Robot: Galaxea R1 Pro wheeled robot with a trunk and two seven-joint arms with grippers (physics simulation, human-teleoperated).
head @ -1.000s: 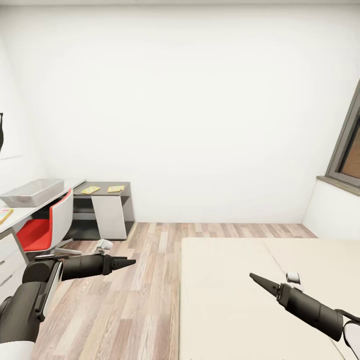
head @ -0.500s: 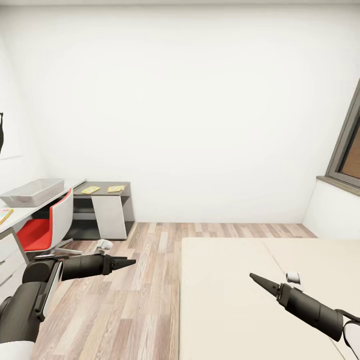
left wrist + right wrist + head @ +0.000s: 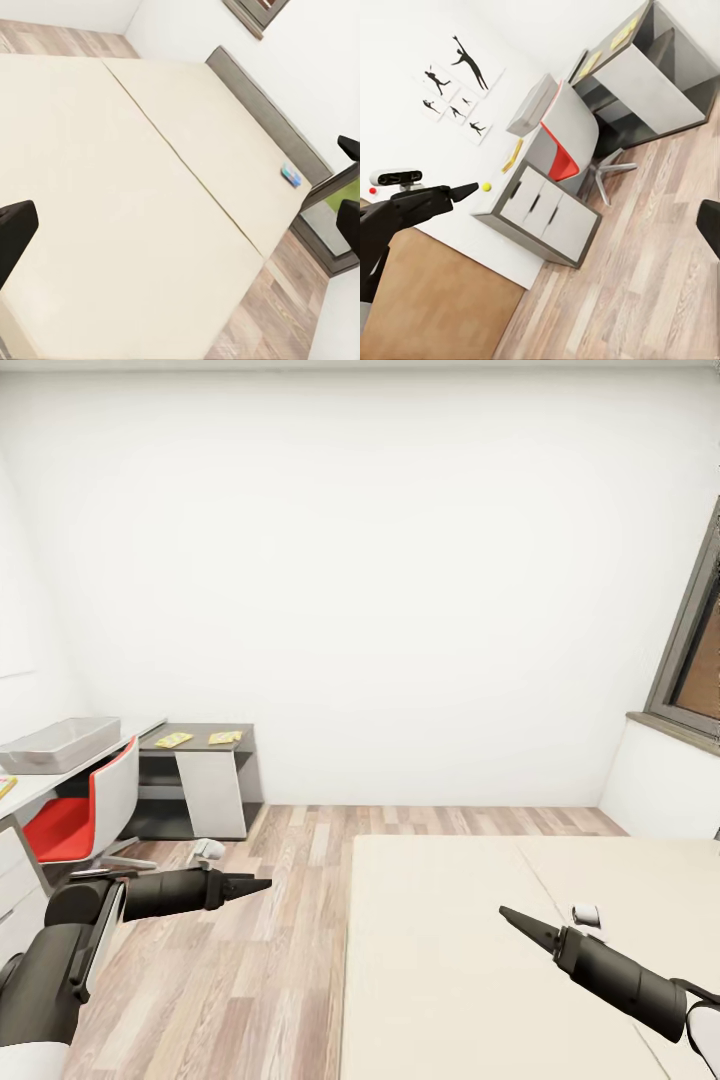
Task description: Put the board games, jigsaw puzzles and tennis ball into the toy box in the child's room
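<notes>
transit, by the look of it, not handling; both arms are held out low and forward, which i judge is a carrying-free travel pose; the left claw point(image 3: 262, 884) hangs over the wood floor point(image 3: 250, 960) with its fingers wide apart, open and holding nothing; the right claw point(image 3: 512, 917) reaches over the bed point(image 3: 450, 960), likewise open and empty; the toy box point(image 3: 60, 744) sits on the pale upper top of the desk point(image 3: 50, 780) at the room's left, with a red chair point(image 3: 85, 815) pushed in just beside it; two jigsaw puzzles point(image 3: 198, 738) lie flat on the lower dark section, apart from the box; in the right wrist view a tennis ball point(image 3: 487, 186) rests near the desk's end by the wall and a yellow board game point(image 3: 513, 154) lies flat beyond it, towards the box; in the left wrist view a small blue board game point(image 3: 291, 175) lies near the far edge of the bed, well apart from both claws; nothing appears gathered into the box yet, though its inside is hard to read.
</notes>
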